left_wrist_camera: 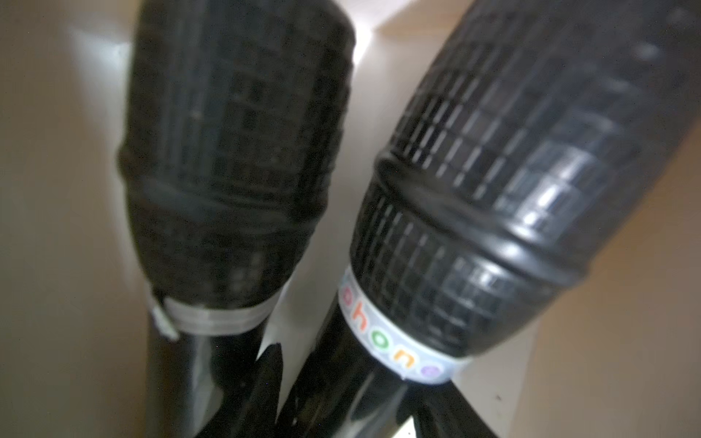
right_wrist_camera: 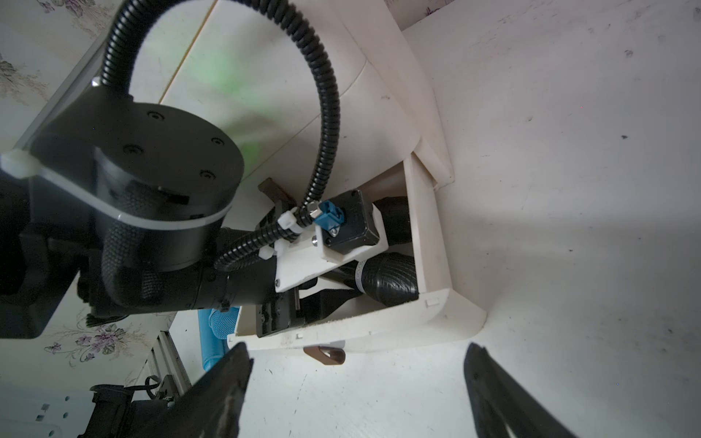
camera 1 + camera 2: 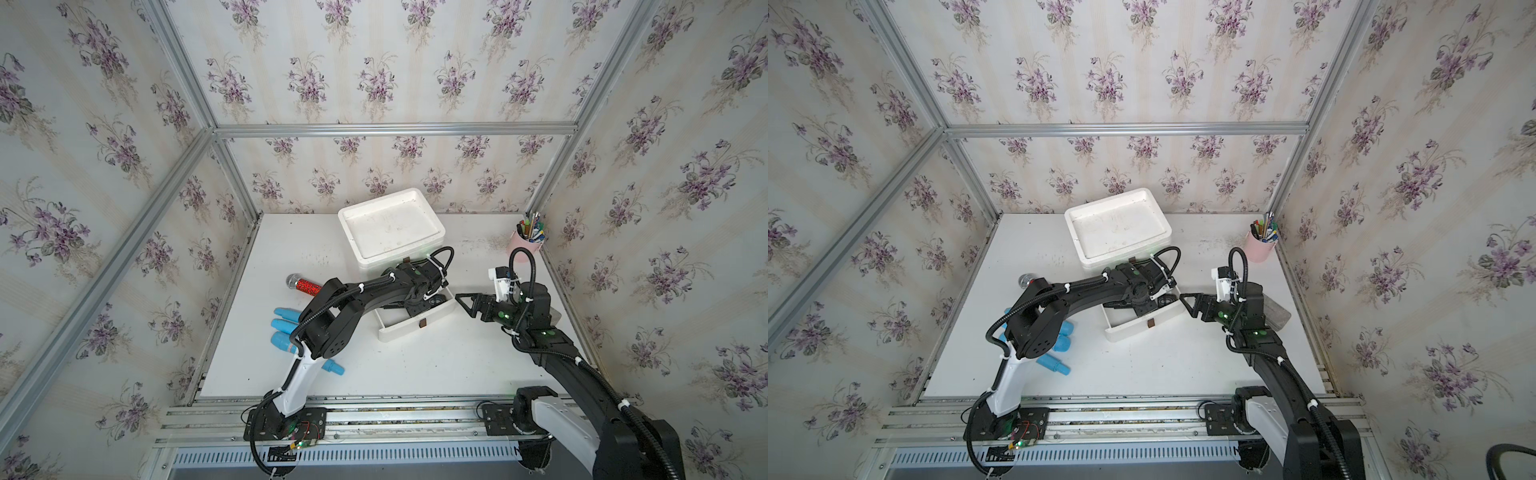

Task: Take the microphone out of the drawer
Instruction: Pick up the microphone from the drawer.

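The white drawer [image 3: 415, 329] [image 3: 1142, 328] [image 2: 432, 235] stands pulled out from its unit, and two black microphones lie in it. My left gripper [image 3: 397, 307] [image 3: 1121, 305] [image 1: 352, 390] reaches inside. Its jaws sit tight on either side of the handle of one microphone [image 1: 474, 189] [image 2: 387, 280], the one with a white band of coloured letters. The second black microphone [image 1: 235, 151] [image 2: 394, 223] lies beside it. My right gripper [image 3: 464, 305] [image 3: 1187, 305] [image 2: 358, 364] hovers open just outside the drawer's right front corner, with nothing in it.
A red glitter microphone [image 3: 305, 284] and several blue ones [image 3: 286, 313] [image 3: 1054, 363] lie on the table left of the drawer, partly under my left arm. The drawer unit's tray top [image 3: 353, 216] is behind. A pink pen cup [image 3: 523, 247] stands at the back right.
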`<state>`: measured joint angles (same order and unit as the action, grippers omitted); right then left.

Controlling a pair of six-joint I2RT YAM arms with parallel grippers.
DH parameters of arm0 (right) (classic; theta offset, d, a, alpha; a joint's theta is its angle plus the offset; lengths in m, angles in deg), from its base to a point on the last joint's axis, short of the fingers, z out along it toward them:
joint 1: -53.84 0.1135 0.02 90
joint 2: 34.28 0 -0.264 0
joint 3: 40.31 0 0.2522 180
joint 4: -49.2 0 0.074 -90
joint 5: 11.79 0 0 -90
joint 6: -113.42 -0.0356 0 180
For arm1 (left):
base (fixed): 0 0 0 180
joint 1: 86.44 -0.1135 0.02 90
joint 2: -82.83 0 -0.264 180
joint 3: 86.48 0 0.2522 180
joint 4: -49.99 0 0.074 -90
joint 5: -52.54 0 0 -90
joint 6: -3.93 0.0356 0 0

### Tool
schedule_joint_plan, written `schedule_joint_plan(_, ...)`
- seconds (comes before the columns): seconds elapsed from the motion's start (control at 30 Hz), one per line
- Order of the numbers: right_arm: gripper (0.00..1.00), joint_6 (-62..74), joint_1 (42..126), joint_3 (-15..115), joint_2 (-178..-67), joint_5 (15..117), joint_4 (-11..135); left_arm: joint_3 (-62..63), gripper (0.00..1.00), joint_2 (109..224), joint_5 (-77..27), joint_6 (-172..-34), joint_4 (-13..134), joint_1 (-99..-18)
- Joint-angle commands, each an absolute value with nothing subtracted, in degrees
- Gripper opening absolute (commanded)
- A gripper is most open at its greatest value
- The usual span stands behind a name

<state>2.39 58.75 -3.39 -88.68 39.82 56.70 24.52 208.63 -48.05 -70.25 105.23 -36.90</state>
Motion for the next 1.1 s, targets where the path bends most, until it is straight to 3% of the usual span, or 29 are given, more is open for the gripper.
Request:
schedule_joint_plan(0.0, 0.86, 2.3, 58.7, -3.1, -88.8, 39.2, 55.2, 23.9, 0.48, 209.8, -44.7, -70.8, 107.7, -36.2)
schedule_joint_plan(0.63, 0.86, 1.5, 58.8, -4.7, -87.7, 39.0, 54.0, 24.6, 0.23, 204.9, -52.0, -70.2, 107.7, -35.0)
schedule_joint_plan(1.07, 0.86, 1.0, 58.8, -4.5, -86.4, 40.2, 54.6, 25.4, 0.16, 199.6, -53.5, -69.1, 108.3, -35.0)
